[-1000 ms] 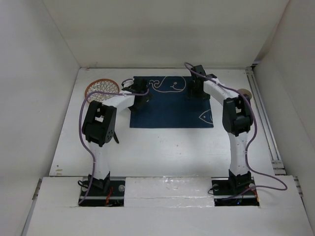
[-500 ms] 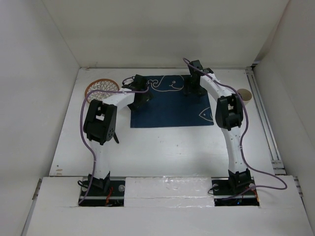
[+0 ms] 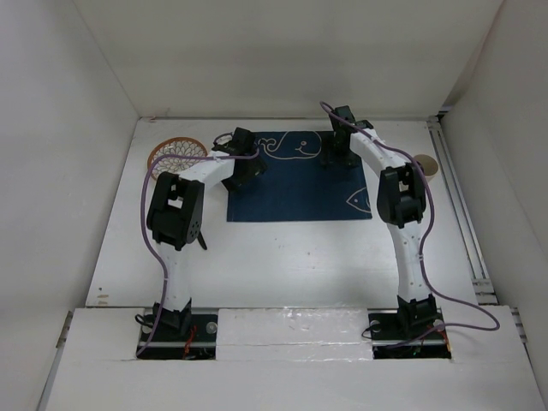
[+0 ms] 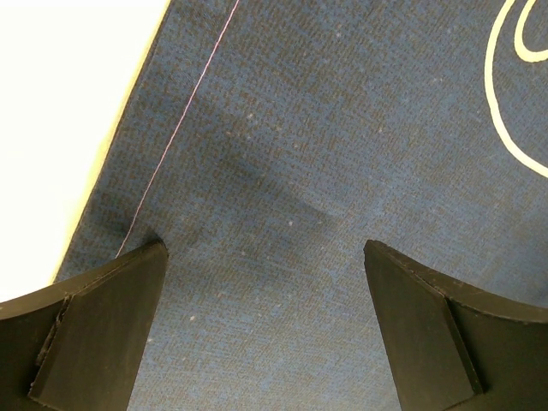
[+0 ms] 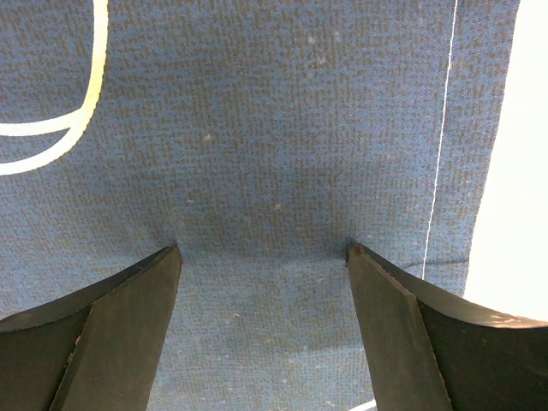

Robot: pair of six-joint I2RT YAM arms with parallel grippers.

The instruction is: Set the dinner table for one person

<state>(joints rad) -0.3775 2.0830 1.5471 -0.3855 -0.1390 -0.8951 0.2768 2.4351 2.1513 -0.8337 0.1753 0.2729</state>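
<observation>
Top external: dinner table [image 3: 282, 257] is the big white matte surface under everything, rigid and fixed, nothing on it to grasp. Navy placemat [image 3: 295, 193] lies flat on its far half. Left gripper [image 3: 240, 171] sits over the mat's far-left corner area, right gripper [image 3: 336, 154] over its far edge right of centre. Patterned round plate [image 3: 175, 154] lies far left and small cup stands [image 3: 425, 163] far right, both off the placemat.

Left wrist: jaws wide apart, empty, tips low over the cloth beside its stitched edge, white table showing alongside.

Right wrist: jaws apart, nothing between them, tips seem to touch the cloth and dimple it, mat edge and table just to the side.

Judgement: placemat is light, soft and floppy and will likely bunch if dragged from one point. Best pinched at edge or corners, both arms together
</observation>
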